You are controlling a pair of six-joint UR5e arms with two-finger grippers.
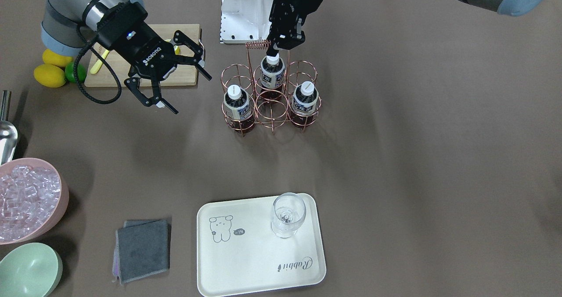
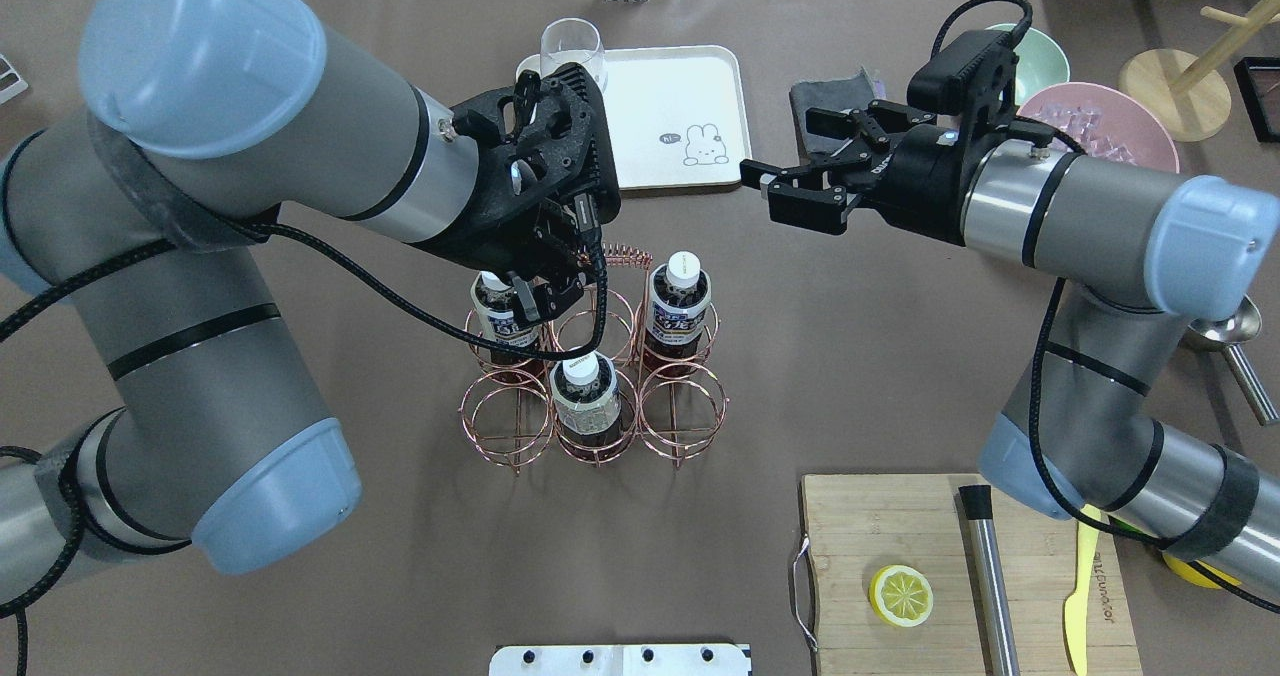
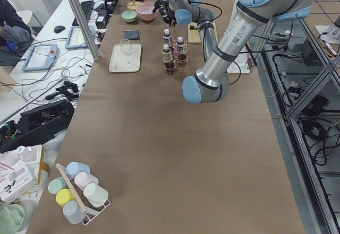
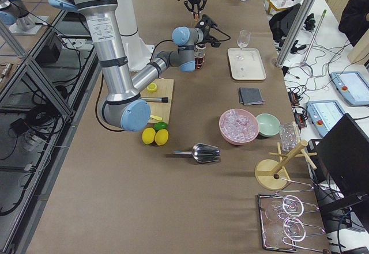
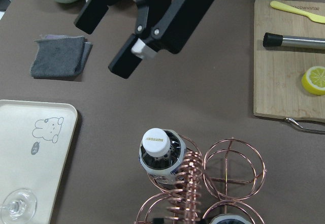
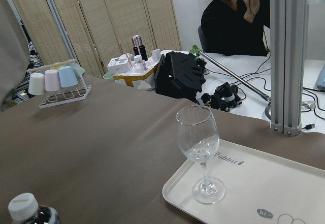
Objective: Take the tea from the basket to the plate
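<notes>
Front view, basket (image 1: 272, 112): copper wire, six cells, well apart from plate (image 1: 254, 262).
Front view, tea: bottle (image 1: 272, 74) upright in robot-side middle cell; bottle (image 1: 237, 106) and bottle (image 1: 304, 100) upright in the other row's end cells.
Front view, left gripper (image 1: 274, 51): above basket, tip near a bottle cap (image 1: 273, 60); spread or clenched, cannot tell.
Front view, right gripper (image 1: 193, 95): released, jaws wide, holding nothing, beside cutting board (image 1: 112, 75).
Front view, plate: wine glass (image 1: 287, 215) standing on it.
Overhead, left gripper (image 2: 535, 301): partly hiding one bottle (image 2: 503, 318).
Overhead, right gripper (image 2: 762, 188): agape, near plate's edge.
Left wrist, tea: one bottle (image 5: 161, 155) in its cell beside coiled handle (image 5: 187, 183).
Right wrist, plate (image 6: 264, 198): wine glass upright on it; one bottle cap (image 6: 23, 206) at frame corner.
</notes>
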